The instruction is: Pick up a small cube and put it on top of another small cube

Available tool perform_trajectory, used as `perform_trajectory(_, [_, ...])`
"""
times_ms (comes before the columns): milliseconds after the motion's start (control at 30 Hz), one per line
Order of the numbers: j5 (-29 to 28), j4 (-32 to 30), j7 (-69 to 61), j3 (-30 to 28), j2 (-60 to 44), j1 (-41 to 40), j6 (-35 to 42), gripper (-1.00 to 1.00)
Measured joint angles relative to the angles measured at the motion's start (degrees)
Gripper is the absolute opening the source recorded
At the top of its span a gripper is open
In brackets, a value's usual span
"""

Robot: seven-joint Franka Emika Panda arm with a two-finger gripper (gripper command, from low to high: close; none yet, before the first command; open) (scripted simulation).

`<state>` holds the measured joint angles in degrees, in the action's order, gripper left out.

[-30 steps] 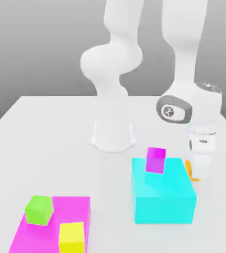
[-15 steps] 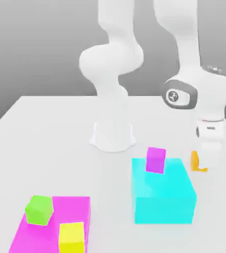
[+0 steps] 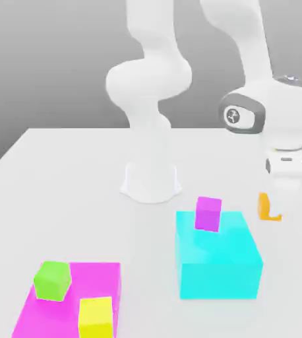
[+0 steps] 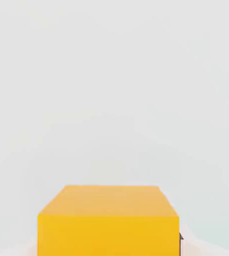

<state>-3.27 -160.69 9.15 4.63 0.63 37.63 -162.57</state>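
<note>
The small orange cube (image 3: 264, 206) hangs above the table at the exterior view's right, just beyond the big cyan block (image 3: 218, 261). My gripper (image 3: 276, 204) is shut on it, and one white finger covers part of the cube. In the hand view the orange cube (image 4: 108, 220) sits close up between the jaws, with bare white table beneath it. A small magenta cube (image 3: 208, 213) stands on the cyan block's top, to the left of the held cube in the exterior view.
A flat magenta block (image 3: 81, 284) lies at the front left of the exterior view, carrying a green cube (image 3: 52, 280) and a small yellow cube (image 3: 95, 317). The arm's white base (image 3: 151, 181) stands mid-table behind the cyan block.
The gripper has risen and drifted toward the exterior view's right, carrying the orange cube up from beside the cyan block. Nothing else has moved.
</note>
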Motion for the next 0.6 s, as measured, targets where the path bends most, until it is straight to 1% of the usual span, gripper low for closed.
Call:
perform_trajectory(67, [-1.2,2.5,-3.0,-1.7,-0.5,-2.7,1.8,-1.00])
perform_trajectory(167, [-2.1,6.2,-8.1,-2.2,-1.2,-7.9,4.6,-1.00])
perform_trajectory(267, [-2.3,9.8,-13.8,-3.2,-1.9,-11.5,7.3,-1.00])
perform_trajectory(600, [0.5,21.9,-35.2,-7.5,-4.7,-23.7,15.9,-1.00])
